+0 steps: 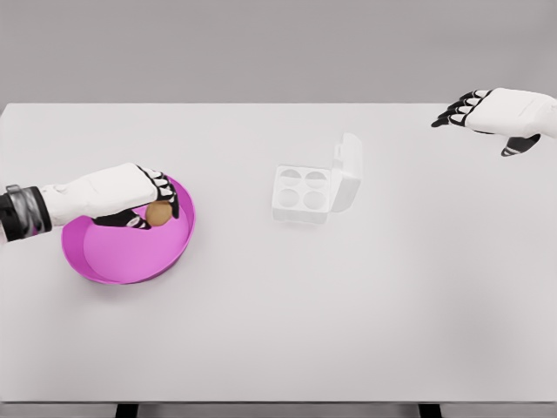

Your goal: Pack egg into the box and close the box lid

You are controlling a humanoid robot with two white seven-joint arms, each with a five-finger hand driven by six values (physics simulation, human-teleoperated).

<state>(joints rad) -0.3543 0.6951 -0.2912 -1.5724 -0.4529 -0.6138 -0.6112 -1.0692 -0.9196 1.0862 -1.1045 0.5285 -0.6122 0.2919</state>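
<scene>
Egg (158, 213), brown and roundish with no clear long axis, sits gripped in the left hand (130, 193) fingertips over the pink bowl (130, 257). Well beyond, the white box (303, 193) stands open-lidded; the right hand (496, 113) hovers far off, fingers relaxed.

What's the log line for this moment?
left hand: shut on brown egg over pink bowl | white egg box: open, empty | right hand: open

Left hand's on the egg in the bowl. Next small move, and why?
Probably lift the egg straight up out of the pink bowl: the left hand has its fingers around it, and the open box shows four empty cups.
</scene>
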